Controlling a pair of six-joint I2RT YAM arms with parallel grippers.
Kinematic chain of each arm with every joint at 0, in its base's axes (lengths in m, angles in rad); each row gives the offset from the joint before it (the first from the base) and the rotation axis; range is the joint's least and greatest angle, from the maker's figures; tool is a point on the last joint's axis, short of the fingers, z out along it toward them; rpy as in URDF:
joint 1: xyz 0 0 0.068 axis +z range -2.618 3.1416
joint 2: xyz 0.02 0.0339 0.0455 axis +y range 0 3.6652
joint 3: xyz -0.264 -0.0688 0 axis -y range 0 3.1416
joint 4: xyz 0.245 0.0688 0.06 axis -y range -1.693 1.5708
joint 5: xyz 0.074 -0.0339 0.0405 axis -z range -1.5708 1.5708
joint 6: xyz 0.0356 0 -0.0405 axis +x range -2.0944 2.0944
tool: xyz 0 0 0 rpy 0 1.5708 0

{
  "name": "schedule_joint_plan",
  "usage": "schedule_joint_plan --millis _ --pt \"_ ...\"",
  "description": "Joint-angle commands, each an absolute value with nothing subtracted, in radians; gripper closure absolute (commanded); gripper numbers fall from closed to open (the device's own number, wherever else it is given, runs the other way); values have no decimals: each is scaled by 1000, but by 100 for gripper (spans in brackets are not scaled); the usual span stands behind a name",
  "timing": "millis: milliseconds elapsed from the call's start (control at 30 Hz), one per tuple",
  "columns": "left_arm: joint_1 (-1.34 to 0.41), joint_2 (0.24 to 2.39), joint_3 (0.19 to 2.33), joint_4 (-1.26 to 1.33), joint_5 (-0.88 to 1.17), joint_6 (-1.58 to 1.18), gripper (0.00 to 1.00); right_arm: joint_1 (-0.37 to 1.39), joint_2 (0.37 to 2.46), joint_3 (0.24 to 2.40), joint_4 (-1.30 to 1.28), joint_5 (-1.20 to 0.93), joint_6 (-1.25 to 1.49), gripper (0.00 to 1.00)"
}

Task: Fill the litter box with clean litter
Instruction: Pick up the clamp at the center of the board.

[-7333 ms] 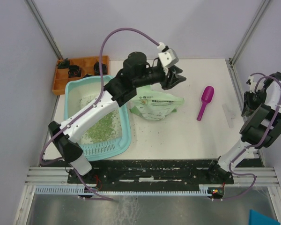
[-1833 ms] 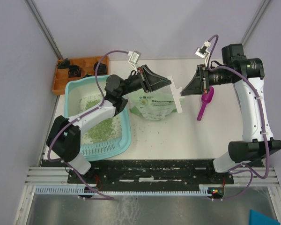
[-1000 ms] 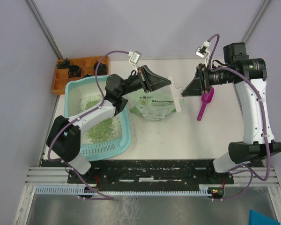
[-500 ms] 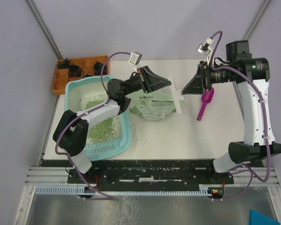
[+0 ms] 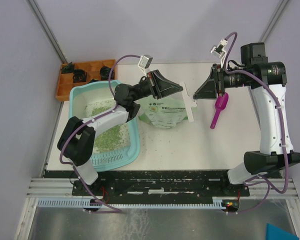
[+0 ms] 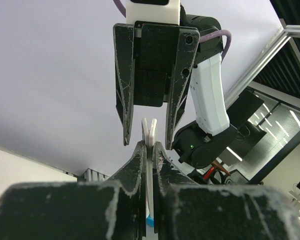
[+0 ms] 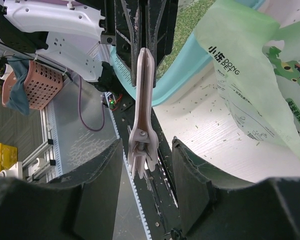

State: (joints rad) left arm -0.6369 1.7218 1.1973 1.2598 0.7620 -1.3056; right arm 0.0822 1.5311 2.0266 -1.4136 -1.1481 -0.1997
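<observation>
Our left pincer [image 6: 148, 146] was clenched on the white clip [image 7: 142, 100], and our right pincer [image 7: 147, 165] gaped around its free end. We judged the right should close squarely before the left released. The litter box [image 5: 135, 145], with clean litter [image 5: 107, 137] inside, lay under the left arm. Seconds earlier the right arm had been parked far off.

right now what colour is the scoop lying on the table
Magenta, a plain pinkish purple all over. The scoop shows best in the top external view.

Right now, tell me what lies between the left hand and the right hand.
A white clip: the left hand is shut on one end, the right hand stands open around the other. Top and both wrist views show it.
</observation>
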Motion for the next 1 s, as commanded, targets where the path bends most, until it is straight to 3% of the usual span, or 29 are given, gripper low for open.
schedule_joint_plan --millis 0,367,600,767,967 --pt "-637 1702 1244 1319 768 -1337 97 78 1519 2024 -1372 -1148 -186 48" --pt "-637 1717 1262 1313 764 -1340 97 78 1514 2005 -1393 -1170 -205 64" --pt "-637 1721 1264 1309 763 -1340 97 77 1515 2006 -1393 -1169 -202 64" --pt "-638 1724 1261 1308 756 -1340 97 77 1512 2007 -1388 -1167 -197 57" --pt "-639 1728 1262 1308 753 -1340 97 78 1512 2006 -1374 -1166 -183 55"
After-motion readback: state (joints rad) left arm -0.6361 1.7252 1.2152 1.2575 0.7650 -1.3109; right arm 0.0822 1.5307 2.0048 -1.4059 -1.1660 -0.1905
